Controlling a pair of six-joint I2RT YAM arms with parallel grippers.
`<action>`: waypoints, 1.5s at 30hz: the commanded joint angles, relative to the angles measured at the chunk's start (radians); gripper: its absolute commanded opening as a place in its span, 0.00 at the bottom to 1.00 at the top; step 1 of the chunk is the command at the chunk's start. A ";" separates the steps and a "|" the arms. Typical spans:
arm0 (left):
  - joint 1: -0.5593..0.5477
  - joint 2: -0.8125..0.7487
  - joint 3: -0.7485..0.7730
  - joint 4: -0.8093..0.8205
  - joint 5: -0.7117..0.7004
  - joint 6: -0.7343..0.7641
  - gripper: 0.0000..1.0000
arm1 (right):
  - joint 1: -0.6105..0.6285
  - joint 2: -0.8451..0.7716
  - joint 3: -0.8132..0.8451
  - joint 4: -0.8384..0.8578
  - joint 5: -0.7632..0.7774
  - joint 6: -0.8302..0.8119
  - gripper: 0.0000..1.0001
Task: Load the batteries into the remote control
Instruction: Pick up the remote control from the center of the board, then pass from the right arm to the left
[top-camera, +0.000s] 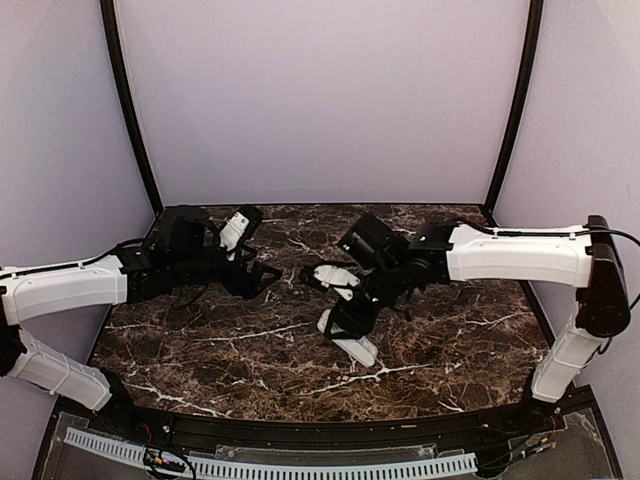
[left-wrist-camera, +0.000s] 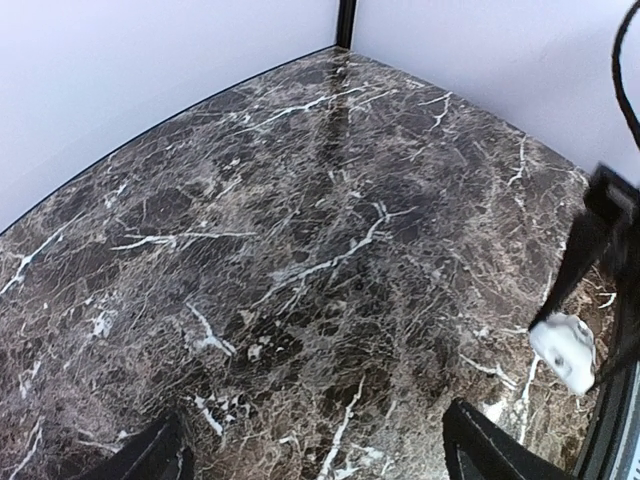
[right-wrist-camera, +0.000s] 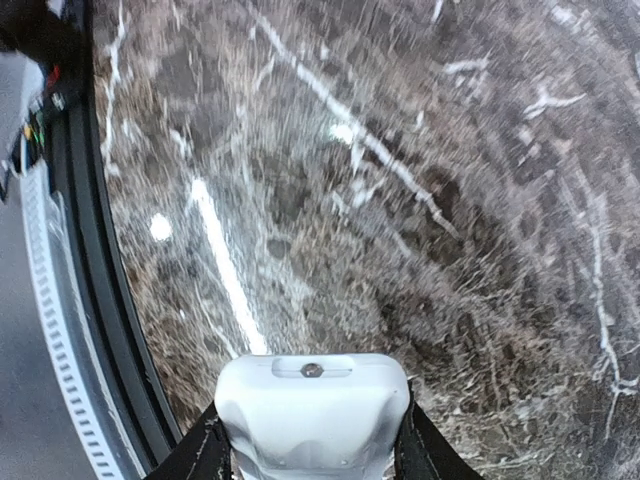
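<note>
You have a table (top-camera: 250, 350) that looks like dark stone with white veins, polished: it throws glare streaks in the right wrist view. Above the table, the remote (right-wrist-camera: 312, 410) reads as smooth white plastic, satin, with one small metal screw (right-wrist-camera: 312, 370). Walls (top-camera: 320, 100) behind the table are matt. The slotted strip (top-camera: 300, 465) at the table's near edge looks like white plastic.

So the left arm (top-camera: 70, 285) and right arm (top-camera: 510, 255) come in from the left and right edges of the counter (top-camera: 250, 370) and almost meet in the middle, basically a fence across it, with the remote control (top-camera: 352, 345) poking down front of center. Open marble runs along the back edge and the front edge; back corners get pinched by the walls (top-camera: 320, 100).
</note>
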 joint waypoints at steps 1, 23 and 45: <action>-0.002 -0.066 -0.050 0.118 0.159 0.033 0.84 | -0.075 -0.152 -0.093 0.254 -0.146 0.137 0.28; -0.127 0.059 -0.005 0.561 0.592 -0.272 0.83 | -0.113 -0.365 -0.227 0.853 -0.349 0.351 0.27; -0.159 0.126 0.037 0.637 0.616 -0.329 0.11 | -0.113 -0.378 -0.269 0.885 -0.357 0.367 0.26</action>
